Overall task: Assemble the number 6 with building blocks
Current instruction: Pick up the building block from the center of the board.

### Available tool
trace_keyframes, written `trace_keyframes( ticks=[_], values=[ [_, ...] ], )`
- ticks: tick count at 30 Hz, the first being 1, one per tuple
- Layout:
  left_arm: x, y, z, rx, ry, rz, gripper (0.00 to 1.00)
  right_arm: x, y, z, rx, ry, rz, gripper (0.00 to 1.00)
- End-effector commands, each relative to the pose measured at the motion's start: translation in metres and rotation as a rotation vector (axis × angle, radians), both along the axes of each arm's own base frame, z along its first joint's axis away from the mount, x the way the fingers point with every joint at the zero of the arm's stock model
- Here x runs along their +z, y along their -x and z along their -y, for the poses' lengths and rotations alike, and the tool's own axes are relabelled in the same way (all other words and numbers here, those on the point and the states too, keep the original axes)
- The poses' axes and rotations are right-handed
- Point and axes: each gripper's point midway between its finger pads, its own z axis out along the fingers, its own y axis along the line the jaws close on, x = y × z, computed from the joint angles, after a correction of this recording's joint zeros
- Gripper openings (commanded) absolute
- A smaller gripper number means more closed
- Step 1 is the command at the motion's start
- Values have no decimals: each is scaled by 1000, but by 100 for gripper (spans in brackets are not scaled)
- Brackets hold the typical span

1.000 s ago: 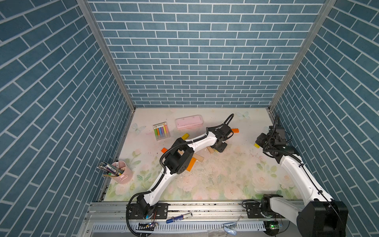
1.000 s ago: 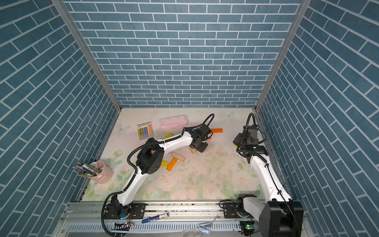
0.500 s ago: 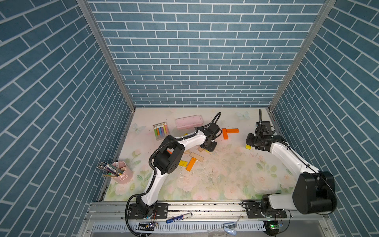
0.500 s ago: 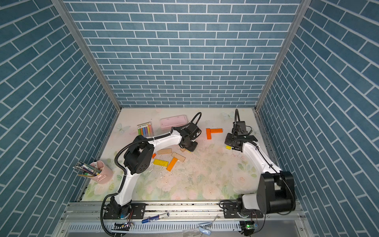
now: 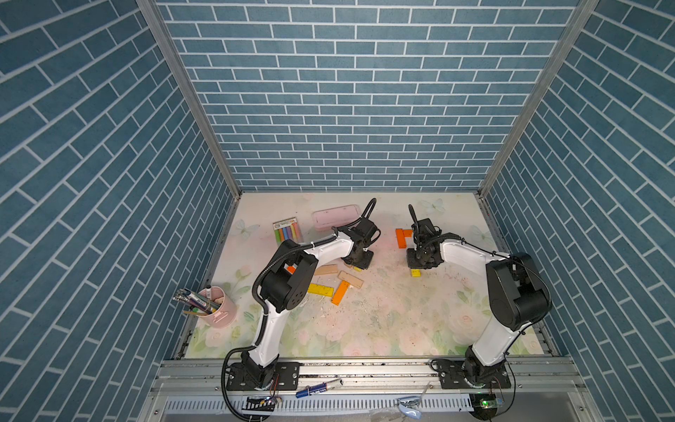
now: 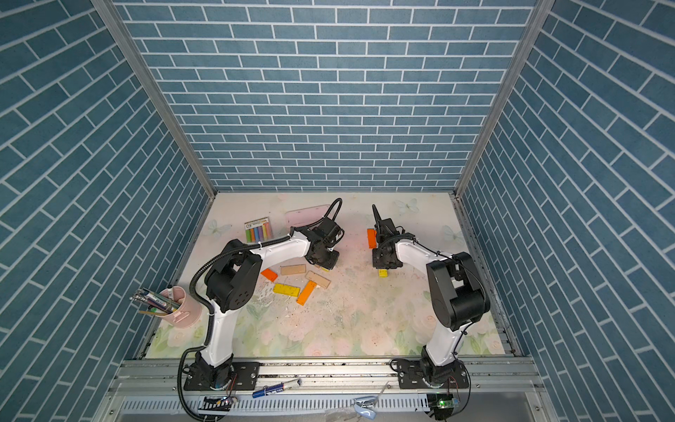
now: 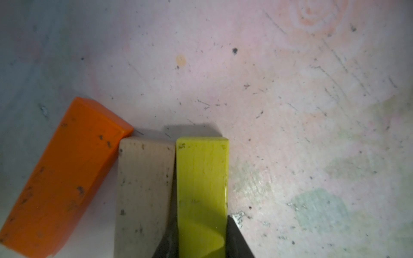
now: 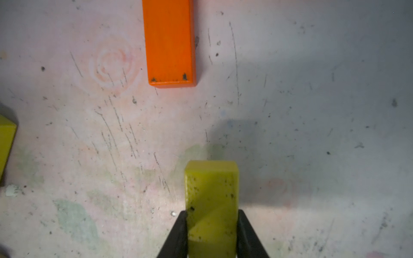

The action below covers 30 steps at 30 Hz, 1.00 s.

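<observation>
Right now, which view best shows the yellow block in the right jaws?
Right wrist: the yellow block is close up, clamped between the jaws. Both top views show only a small yellow end of it. The left wrist view misses it.

White shells, black joints and cables (image 5: 261, 274) clothe my left arm (image 5: 328, 250) and right arm (image 5: 464, 255); left gripper (image 7: 201, 225) and right gripper (image 8: 211, 212) are black wedges.

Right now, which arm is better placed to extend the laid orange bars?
Likely right. The right gripper is shut on a yellow bar pointing at the orange bar's free end. The left gripper holds the other yellow bar beside the tan bar, farther away.
</observation>
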Motion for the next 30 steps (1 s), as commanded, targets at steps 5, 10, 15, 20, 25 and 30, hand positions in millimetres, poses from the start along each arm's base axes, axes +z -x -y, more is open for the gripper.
trace_keyframes(
  ticks=[5,10,15,20,25,30],
  values=[
    [12,1,-1,20,35,4,20,-8,-6,-7,45,52,-10,14],
    [19,2,2,18,57,7,20,-15,-11,-8,39,62,-21,14],
    [24,3,4,15,73,11,20,-17,-14,-13,40,54,-29,14],
    [23,3,3,12,69,10,20,-22,-18,-17,41,50,-40,14],
    [22,4,2,9,64,9,20,-25,-20,-24,54,48,-50,14],
    [22,3,2,6,61,10,20,-27,-23,-27,50,54,-54,14]
  ],
)
